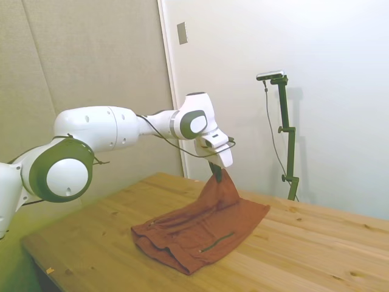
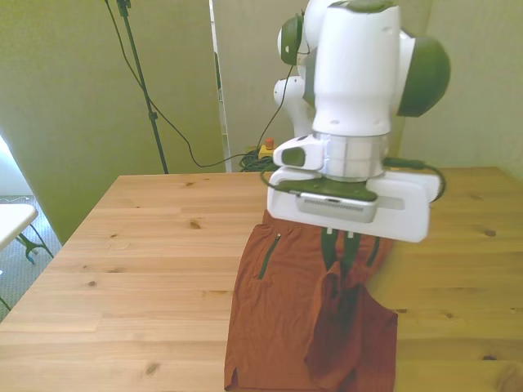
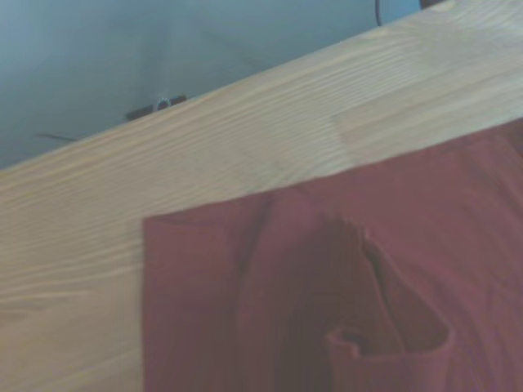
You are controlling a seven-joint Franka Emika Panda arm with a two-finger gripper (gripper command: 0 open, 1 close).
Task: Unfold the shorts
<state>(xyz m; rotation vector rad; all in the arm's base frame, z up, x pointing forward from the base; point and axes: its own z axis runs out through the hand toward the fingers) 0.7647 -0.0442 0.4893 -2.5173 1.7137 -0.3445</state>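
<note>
Sideways on, I see the white arm's 2-finger gripper (image 1: 216,172) clamped on a lifted peak of the rumpled rust-brown fabric shorts (image 1: 200,228), the rest lying on the wooden table (image 1: 304,249). From the front, 2 dark zipper lines show. At the wrist, folded cloth lies near the table's edge.

The desk (image 1: 316,243) is a light wooden surface with visible grain and scattered dark knots. A plain wall stands behind it, and in the side view a small grey plate (image 1: 182,33) is mounted high on a pale panel. In the front view, black cables (image 2: 184,139) hang against the wall and gather on the floor beyond the desk's far edge, near a small yellow device with a red top (image 2: 266,149). A white object (image 2: 15,219) shows at the front view's left edge
</note>
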